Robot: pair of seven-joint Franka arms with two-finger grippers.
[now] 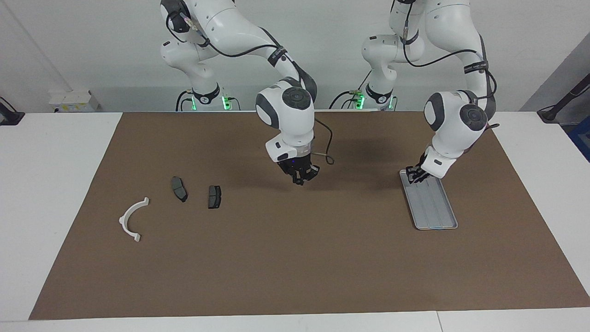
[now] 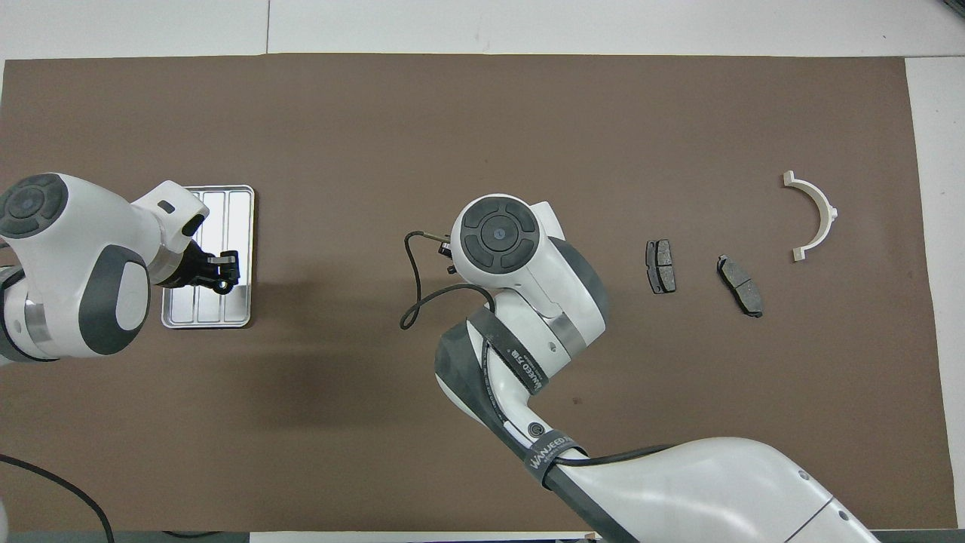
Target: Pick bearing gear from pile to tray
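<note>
My left gripper (image 1: 415,177) (image 2: 224,277) hangs low over the end of the silver tray (image 1: 435,210) (image 2: 226,211) that lies nearer to the robots. It is shut on a small black bearing gear (image 2: 222,286). The pile lies toward the right arm's end of the mat: a white semicircular bracket (image 1: 132,219) (image 2: 814,215) and two dark brake-pad plates (image 1: 179,188) (image 1: 214,196) (image 2: 660,265) (image 2: 739,285). Over the middle of the mat my right gripper (image 1: 300,179) hangs shut on something small. In the overhead view its own arm hides it.
A brown mat (image 1: 295,258) covers most of the white table. A black cable (image 2: 411,302) loops out from the right wrist. The tray's ribbed floor is bare.
</note>
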